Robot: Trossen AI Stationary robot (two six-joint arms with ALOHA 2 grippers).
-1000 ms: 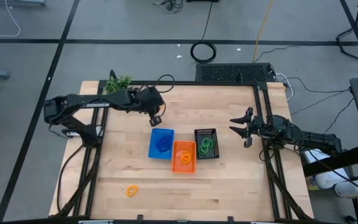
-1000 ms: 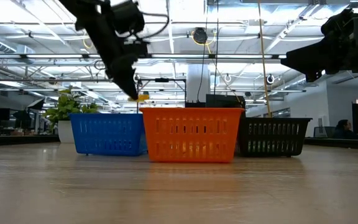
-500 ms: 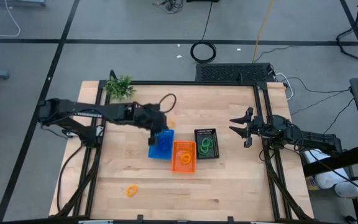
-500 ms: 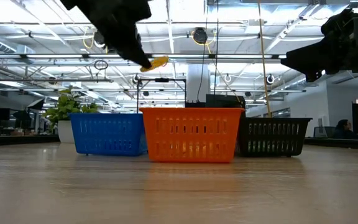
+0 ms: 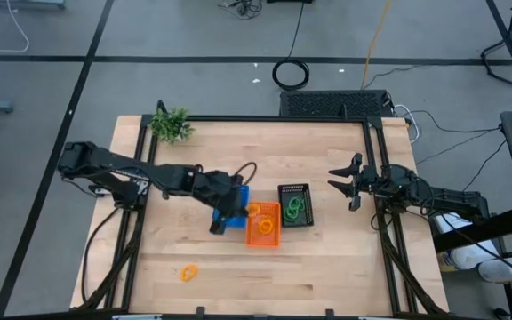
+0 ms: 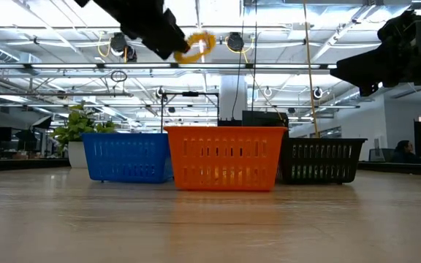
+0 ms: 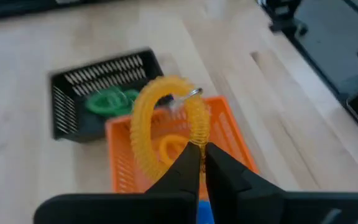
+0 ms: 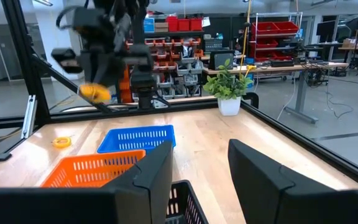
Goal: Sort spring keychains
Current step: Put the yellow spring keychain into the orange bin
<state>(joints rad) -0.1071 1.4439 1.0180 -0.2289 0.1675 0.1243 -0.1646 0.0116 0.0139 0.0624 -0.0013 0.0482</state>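
The left gripper (image 7: 201, 163) pinches a coiled orange plastic keychain (image 7: 166, 121) over the slatted orange basket (image 7: 222, 134). The right gripper (image 5: 345, 182) waits open at the wooden table's (image 5: 327, 258) right edge.

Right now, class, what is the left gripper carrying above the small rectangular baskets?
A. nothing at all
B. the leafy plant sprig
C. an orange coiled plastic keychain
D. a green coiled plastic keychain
C: the left gripper is shut on an orange coiled plastic keychain, held above the orange rectangular basket, as the low view also shows.
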